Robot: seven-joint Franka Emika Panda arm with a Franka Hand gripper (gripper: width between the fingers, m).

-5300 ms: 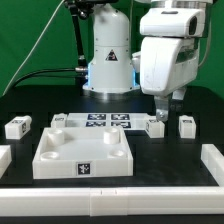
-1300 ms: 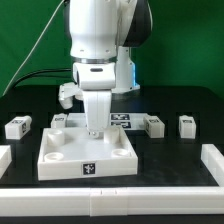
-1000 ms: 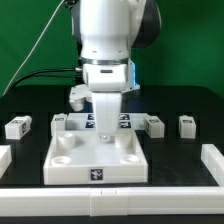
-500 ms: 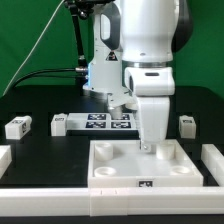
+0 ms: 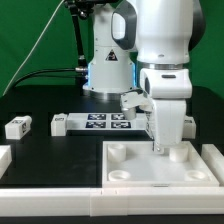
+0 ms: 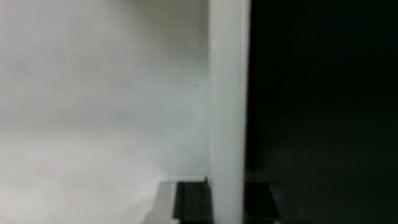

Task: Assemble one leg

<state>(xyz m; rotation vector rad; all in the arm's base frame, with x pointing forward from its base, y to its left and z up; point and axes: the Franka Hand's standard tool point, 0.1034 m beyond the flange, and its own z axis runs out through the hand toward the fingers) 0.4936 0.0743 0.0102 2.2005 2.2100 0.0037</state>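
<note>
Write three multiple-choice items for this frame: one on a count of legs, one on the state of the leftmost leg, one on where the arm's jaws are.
1. How many legs lie to the exterior view's left of the marker board?
A) none B) two C) four

2. The leftmost leg is:
A) held in the jaws B) seated in a tray socket C) lying free on the black table

3. Where are the jaws?
A) raised high, clear of everything B) down at the large white tray part C) above the leftmost leg

Answers:
1 B: the leftmost leg and a second leg sit left of the board.
2 C: it rests on the table, far from the arm.
3 B: the arm reaches down to the tray.
</note>
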